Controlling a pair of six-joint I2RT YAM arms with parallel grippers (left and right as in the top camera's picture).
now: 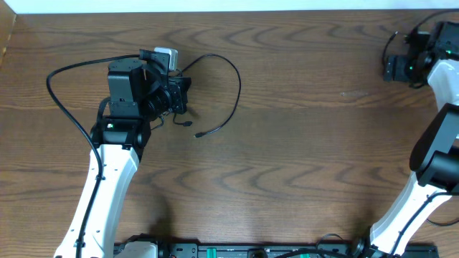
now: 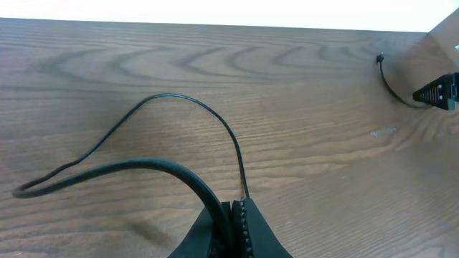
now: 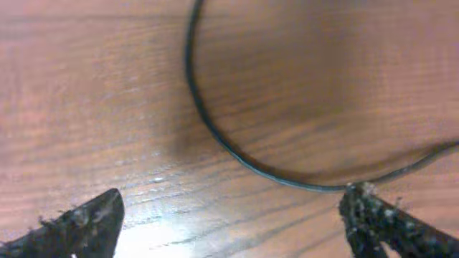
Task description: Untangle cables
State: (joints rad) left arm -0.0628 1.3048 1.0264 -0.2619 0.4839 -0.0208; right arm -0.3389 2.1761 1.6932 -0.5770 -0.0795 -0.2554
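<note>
Wood table [image 1: 301,158]: left gripper [image 2: 240,206] pinches black cable [image 2: 215,122] (pulling-apart step); right gripper [image 3: 233,197] wide, should close on second cable [image 3: 215,136].

Your L arm [image 1: 107,179] comes up from the near edge on the left side. Its white forearm runs toward the far side, and the wrist is bent so the left gripper [image 2: 237,209] points to the right. Its jaws are pressed together w/ a thin black cable [image 2: 231,140] pinched btw them (the cable leaves the tips and arcs away). Your R arm [image 1: 436,136] comes up from the near right, folds its elbow at the right edge and reaches into the far right corner. The right gripper [image 3: 233,204] is angled down, jaws spread wide, fingertips [image 3: 86,215] well apart.
</note>
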